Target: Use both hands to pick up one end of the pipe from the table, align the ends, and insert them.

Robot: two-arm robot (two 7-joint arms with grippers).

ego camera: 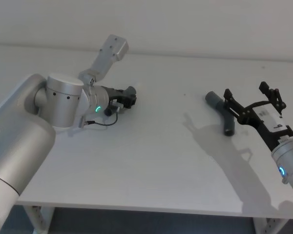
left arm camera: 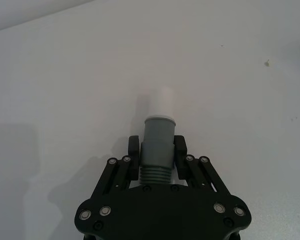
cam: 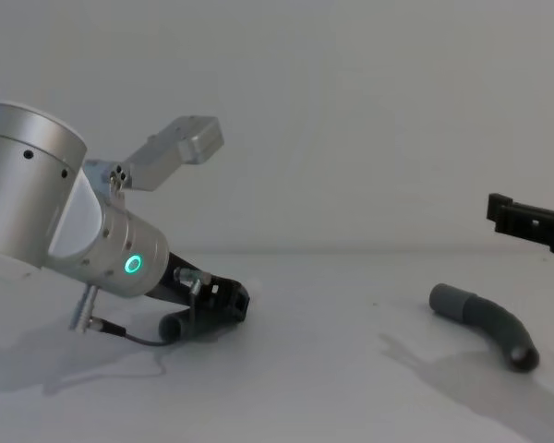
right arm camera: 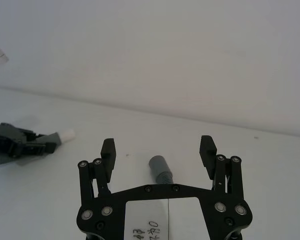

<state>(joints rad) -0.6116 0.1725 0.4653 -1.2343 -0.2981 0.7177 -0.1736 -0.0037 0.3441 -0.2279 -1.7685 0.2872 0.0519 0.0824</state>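
Observation:
My left gripper (left arm camera: 156, 150) is shut on the grey collar of one pipe piece (left arm camera: 156, 142), whose white spigot (left arm camera: 162, 101) sticks out past the fingertips. It sits low over the table's left part, where the left gripper (ego camera: 130, 94) (cam: 229, 300) points to the right. The other pipe piece (ego camera: 216, 102) (cam: 491, 321), curved and dark grey, lies on the white table (ego camera: 151, 161) at the right. My right gripper (ego camera: 245, 90) hovers open well above it. Its socket cuff (right arm camera: 158, 164) lies below the right gripper (right arm camera: 158, 146), apart from the spread fingers.
A grey camera bracket (ego camera: 109, 53) rises from the left wrist, and a black cable (cam: 129, 334) loops on the table beside it. The table's front edge (ego camera: 136, 207) runs below. Bare white surface lies between the two pipe pieces.

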